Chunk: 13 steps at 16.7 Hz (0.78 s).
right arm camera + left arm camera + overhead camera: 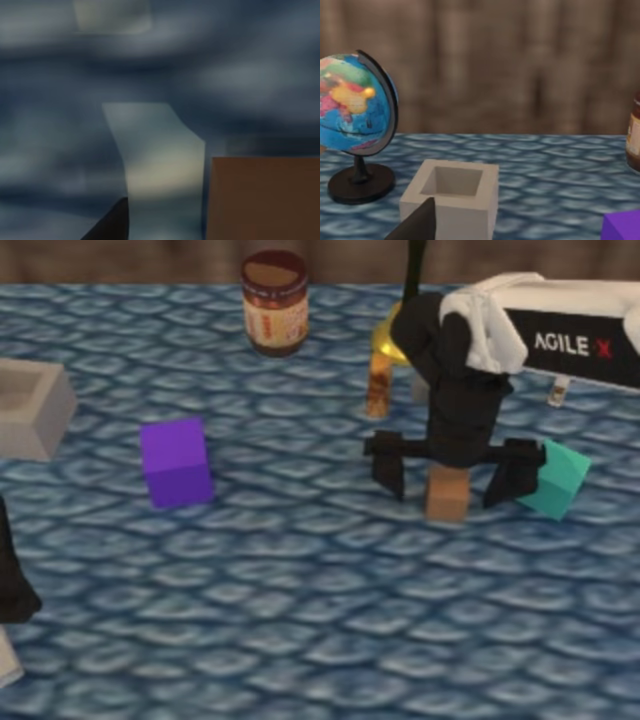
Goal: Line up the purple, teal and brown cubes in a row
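Note:
The purple cube (177, 461) stands alone on the table's left half; its corner (623, 226) shows in the left wrist view. The small brown cube (447, 493) rests on the table at right of centre. My right gripper (450, 470) hangs over it, open wide, one finger on each side and neither touching. The right wrist view shows the brown cube (264, 199) close up beside one dark finger (113, 223). Just right of the gripper's right finger sits the teal cube (556, 478), turned at an angle. My left arm (12, 585) stays parked at the left edge.
A grey hollow square box (32, 407) (451, 197) sits at the far left. A brown jar (274, 302) (634, 134) stands at the back middle, and a yellow-gold object (388, 352) behind the right arm. A globe (354, 104) appears in the left wrist view.

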Each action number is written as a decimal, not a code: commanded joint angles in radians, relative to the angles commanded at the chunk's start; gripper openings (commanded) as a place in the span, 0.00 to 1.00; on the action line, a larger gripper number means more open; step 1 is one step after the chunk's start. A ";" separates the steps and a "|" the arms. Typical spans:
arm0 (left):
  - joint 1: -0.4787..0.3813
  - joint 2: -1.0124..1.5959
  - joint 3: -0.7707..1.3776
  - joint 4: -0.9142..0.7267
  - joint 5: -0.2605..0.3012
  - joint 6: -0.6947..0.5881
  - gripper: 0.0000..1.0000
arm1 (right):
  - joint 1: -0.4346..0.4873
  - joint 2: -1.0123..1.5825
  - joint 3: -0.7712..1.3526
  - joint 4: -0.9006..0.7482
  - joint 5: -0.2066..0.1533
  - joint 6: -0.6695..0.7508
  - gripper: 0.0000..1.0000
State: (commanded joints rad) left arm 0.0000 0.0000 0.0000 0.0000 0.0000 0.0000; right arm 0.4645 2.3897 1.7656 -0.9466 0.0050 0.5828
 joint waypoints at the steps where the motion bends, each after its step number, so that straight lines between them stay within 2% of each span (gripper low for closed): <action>1: 0.000 0.000 0.000 0.000 0.000 0.000 1.00 | 0.000 0.000 0.000 0.000 0.000 0.000 0.62; 9: 0.000 0.000 0.000 0.000 0.000 0.000 1.00 | 0.000 0.000 0.000 0.000 0.000 0.000 0.02; 13: 0.000 0.000 0.000 0.000 0.000 0.000 1.00 | 0.000 0.000 0.000 0.000 0.000 0.000 0.00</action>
State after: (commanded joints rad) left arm 0.0000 0.0000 0.0000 0.0000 0.0000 0.0000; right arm 0.4645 2.3897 1.7656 -0.9466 0.0050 0.5828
